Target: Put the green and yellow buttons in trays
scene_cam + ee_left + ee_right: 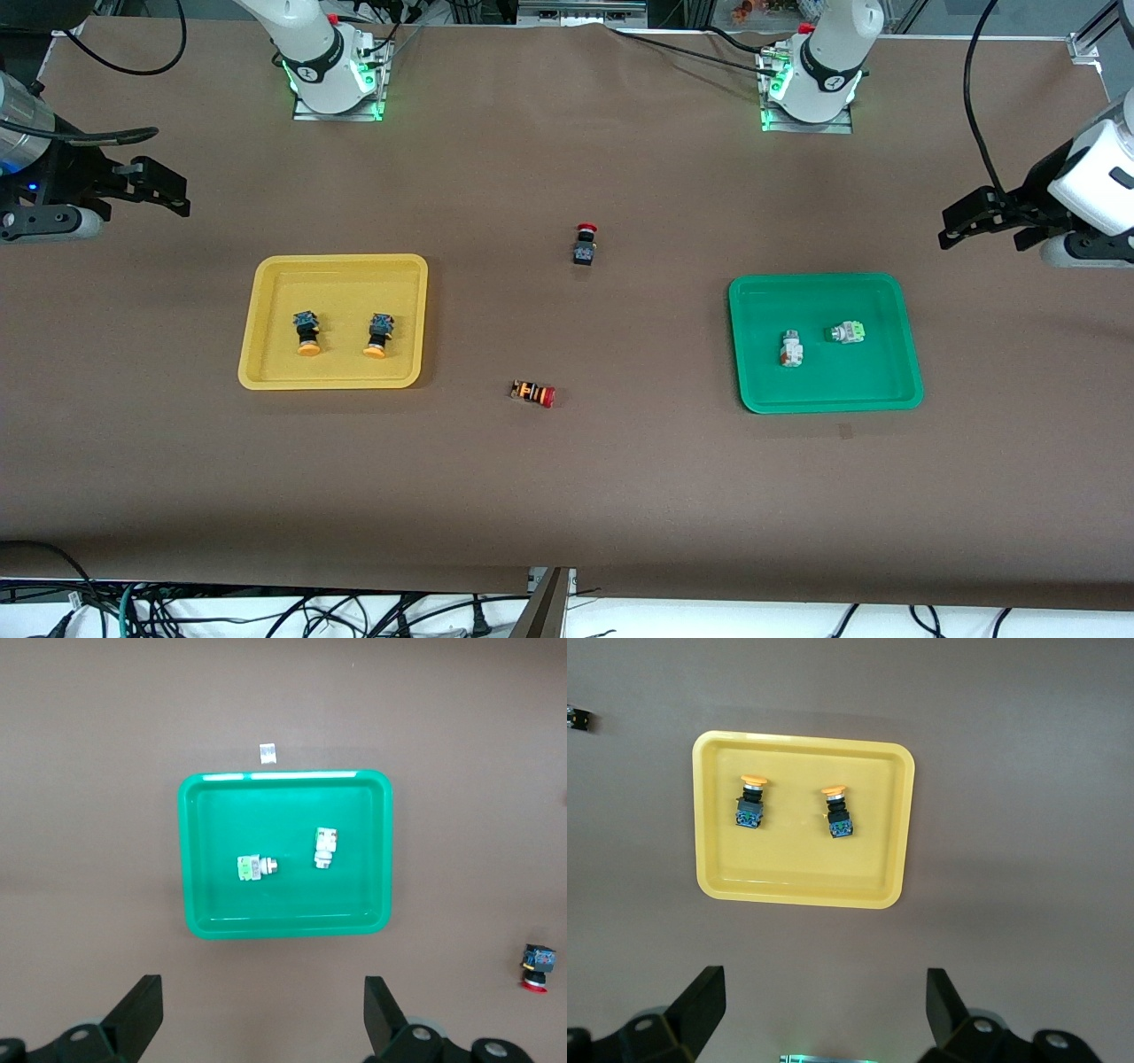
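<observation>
The yellow tray [337, 262] holds two black-blue buttons with orange-yellow caps [307, 333] [379, 336], lying side by side; they also show in the right wrist view [750, 801] [838, 811]. The green tray [824, 281] holds the whitish button with an orange-red end [790, 348] and the pale green-and-silver button [848, 333], also seen in the left wrist view [325, 847] [253, 867]. My left gripper [983, 230] [263, 1014] is open and empty, up over the left arm's end of the table. My right gripper [155, 195] [824, 1005] is open and empty over the right arm's end.
A black switch with a red mushroom cap [585, 244] stands mid-table between the trays. An orange-black striped switch with a red cap [533, 393] lies nearer to the front camera. A small tape mark [846, 431] sits by the green tray.
</observation>
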Tool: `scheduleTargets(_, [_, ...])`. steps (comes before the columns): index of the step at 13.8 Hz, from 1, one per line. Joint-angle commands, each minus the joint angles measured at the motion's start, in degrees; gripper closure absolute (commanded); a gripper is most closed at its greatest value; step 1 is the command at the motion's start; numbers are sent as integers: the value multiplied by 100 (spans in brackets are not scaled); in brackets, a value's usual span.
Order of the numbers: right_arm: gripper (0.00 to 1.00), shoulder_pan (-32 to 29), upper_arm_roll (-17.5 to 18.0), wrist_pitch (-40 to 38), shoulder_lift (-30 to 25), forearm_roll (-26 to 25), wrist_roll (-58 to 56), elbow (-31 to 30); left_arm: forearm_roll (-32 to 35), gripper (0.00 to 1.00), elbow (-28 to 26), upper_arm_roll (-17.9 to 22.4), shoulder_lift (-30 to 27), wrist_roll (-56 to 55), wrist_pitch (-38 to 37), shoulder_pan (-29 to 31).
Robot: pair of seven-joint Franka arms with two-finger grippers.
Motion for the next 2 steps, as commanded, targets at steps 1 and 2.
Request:
scheduleTargets(1, [0, -64, 68, -137, 68, -90, -110, 161, 143, 0, -308, -166, -219, 102, 164, 97])
scheduleTargets(2, [0, -63, 77, -137, 77, -90, -110, 161, 143, 0, -308, -158, -219, 94, 164, 88])
